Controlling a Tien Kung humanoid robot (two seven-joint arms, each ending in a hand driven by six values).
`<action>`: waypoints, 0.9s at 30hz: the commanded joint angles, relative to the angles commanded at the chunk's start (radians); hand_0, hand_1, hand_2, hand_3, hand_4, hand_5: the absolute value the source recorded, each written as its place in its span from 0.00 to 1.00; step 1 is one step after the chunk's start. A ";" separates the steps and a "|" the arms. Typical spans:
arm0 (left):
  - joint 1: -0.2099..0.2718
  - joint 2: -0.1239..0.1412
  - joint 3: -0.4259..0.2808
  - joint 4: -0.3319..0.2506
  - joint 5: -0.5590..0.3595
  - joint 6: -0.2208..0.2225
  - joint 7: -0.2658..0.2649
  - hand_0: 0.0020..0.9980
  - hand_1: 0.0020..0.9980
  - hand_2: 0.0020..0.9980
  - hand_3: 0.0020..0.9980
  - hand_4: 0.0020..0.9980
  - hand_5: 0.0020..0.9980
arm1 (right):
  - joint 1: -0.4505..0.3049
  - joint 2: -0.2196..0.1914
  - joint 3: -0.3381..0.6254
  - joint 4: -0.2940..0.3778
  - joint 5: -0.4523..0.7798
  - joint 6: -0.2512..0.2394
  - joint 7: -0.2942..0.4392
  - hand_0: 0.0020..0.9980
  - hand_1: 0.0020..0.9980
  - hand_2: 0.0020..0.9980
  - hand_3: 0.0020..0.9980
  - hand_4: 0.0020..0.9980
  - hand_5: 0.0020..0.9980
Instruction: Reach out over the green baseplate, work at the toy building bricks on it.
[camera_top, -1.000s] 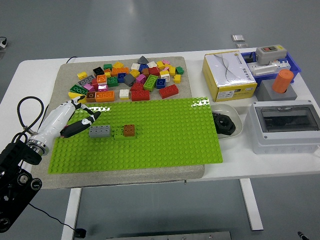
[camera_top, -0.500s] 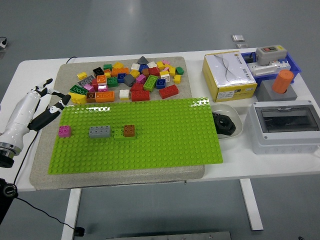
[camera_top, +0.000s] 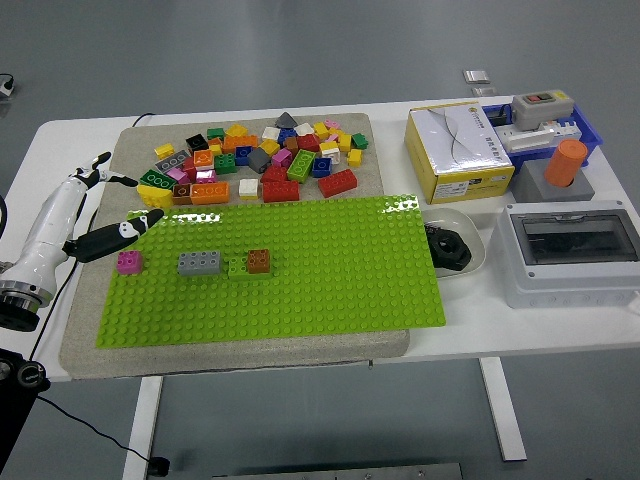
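The green baseplate (camera_top: 330, 270) lies on a grey mat. On its left part stand a pink brick (camera_top: 129, 262), a grey brick (camera_top: 200, 263) and a brown brick on a light green one (camera_top: 252, 263). My left hand (camera_top: 105, 208) hovers at the plate's upper left corner, just above the pink brick, fingers spread and holding nothing. Its white forearm runs down to the left edge. The right arm is out of view.
A pile of several loose bricks (camera_top: 255, 160) lies on the mat behind the plate. To the right stand a yellow box (camera_top: 458, 150), a white bowl with a black part (camera_top: 450, 245), a grey electrical box (camera_top: 570, 250) and a blue tray (camera_top: 550, 130).
My left hand pulled back left off the plate, leaving the pink brick on it. Since half a second ago the hand has shifted slightly right, fingers spreading.
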 joint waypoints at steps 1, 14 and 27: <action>-0.002 -0.003 0.002 0.001 0.000 0.000 -0.001 1.00 0.98 0.97 0.62 0.86 0.24 | 0.000 0.001 0.003 0.000 -0.002 -0.001 0.000 0.70 0.59 0.70 0.68 0.77 0.69; 0.010 0.024 0.004 -0.009 -0.004 0.002 -0.008 1.00 0.98 0.97 0.62 0.84 0.21 | 0.009 0.012 -0.030 0.000 0.015 -0.017 0.021 0.69 0.61 0.71 0.68 0.76 0.71; 0.011 -0.015 -0.009 0.015 0.007 0.001 -0.011 1.00 0.98 0.97 0.62 0.83 0.21 | 0.005 0.010 -0.080 0.000 -0.005 0.024 -0.024 0.70 0.63 0.73 0.68 0.76 0.68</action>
